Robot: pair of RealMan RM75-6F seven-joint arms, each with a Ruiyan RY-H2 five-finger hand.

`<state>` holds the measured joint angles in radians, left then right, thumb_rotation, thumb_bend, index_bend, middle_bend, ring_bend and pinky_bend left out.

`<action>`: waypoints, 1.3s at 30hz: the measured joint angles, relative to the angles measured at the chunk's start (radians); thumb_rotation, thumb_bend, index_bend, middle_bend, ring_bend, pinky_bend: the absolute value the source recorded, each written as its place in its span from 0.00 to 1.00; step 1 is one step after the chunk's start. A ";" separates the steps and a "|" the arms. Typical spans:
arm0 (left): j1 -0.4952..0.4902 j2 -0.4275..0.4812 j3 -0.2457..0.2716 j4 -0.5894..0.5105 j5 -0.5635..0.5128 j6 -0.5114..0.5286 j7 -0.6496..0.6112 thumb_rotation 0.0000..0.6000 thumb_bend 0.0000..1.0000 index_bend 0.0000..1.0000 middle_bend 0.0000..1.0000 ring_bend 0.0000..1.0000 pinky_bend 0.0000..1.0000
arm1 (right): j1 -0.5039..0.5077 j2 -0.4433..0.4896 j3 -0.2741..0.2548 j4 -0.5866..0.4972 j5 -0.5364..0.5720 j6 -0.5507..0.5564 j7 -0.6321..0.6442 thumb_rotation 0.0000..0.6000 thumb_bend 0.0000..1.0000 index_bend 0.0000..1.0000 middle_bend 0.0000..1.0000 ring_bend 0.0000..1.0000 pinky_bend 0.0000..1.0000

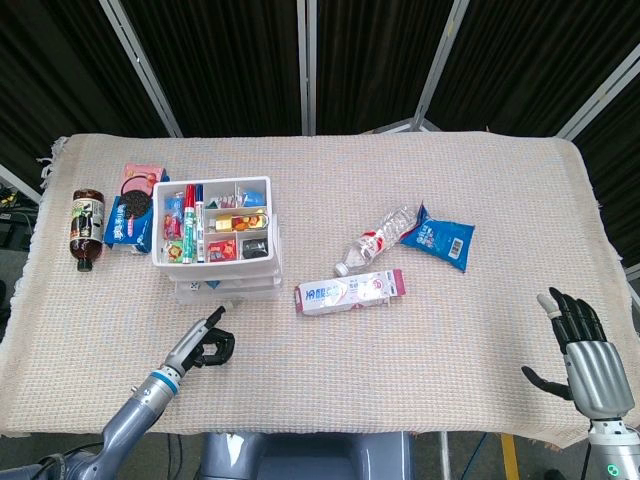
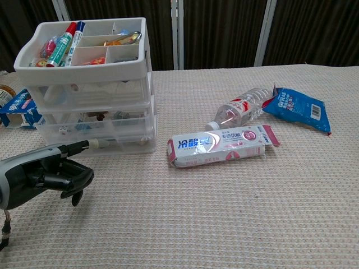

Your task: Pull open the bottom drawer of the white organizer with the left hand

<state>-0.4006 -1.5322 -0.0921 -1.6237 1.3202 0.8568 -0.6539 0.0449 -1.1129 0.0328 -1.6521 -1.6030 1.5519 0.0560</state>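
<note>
head view, organizer: the white organizer [image 1: 214,238] is sitting left of center on the table, bottom drawer [image 1: 226,291] poking out toward the robot.
head view, left hand: the left hand [image 1: 205,342] is hanging just in front of that drawer, fingers curled in, holding nothing.
head view, right hand: the right hand [image 1: 580,348] is held up at the near right edge, fingers spread.
chest view, drawer: bottom drawer [image 2: 95,137] is sticking out past the upper tiers.
chest view, left hand: the left hand [image 2: 47,172] has one finger reaching to the drawer front; can't tell if it's touching.

Left hand [image 2: 42,176] fingers curled, one extended; right hand [image 1: 590,365] spread.
</note>
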 measured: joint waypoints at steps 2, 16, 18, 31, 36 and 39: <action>0.009 0.002 0.008 0.002 0.015 0.020 -0.004 1.00 0.65 0.07 0.76 0.78 0.61 | 0.000 0.000 -0.001 0.000 -0.001 0.000 -0.002 1.00 0.06 0.00 0.00 0.00 0.00; 0.107 0.029 0.087 -0.003 0.143 0.261 0.285 1.00 0.65 0.15 0.86 0.85 0.67 | -0.002 -0.004 -0.007 -0.009 -0.012 0.002 -0.023 1.00 0.05 0.00 0.00 0.00 0.00; 0.123 0.038 0.095 -0.016 0.157 0.303 0.383 1.00 0.65 0.19 0.88 0.87 0.69 | -0.003 -0.005 -0.008 -0.010 -0.013 0.003 -0.027 1.00 0.05 0.00 0.00 0.00 0.00; 0.180 0.140 0.073 -0.234 0.153 0.480 0.937 1.00 0.65 0.13 0.89 0.88 0.70 | -0.003 -0.007 -0.012 -0.012 -0.016 -0.001 -0.033 1.00 0.05 0.00 0.00 0.00 0.00; 0.150 0.154 0.028 -0.266 0.033 0.437 1.053 1.00 0.65 0.11 0.89 0.88 0.70 | -0.002 -0.008 -0.012 -0.010 -0.016 -0.003 -0.034 1.00 0.06 0.00 0.00 0.00 0.00; 0.124 0.157 0.006 -0.274 -0.035 0.400 1.094 1.00 0.65 0.13 0.89 0.88 0.70 | -0.001 -0.009 -0.012 -0.009 -0.013 -0.007 -0.036 1.00 0.06 0.00 0.00 0.00 0.00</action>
<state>-0.2766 -1.3750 -0.0865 -1.8977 1.2852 1.2572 0.4404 0.0443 -1.1222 0.0211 -1.6611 -1.6164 1.5446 0.0205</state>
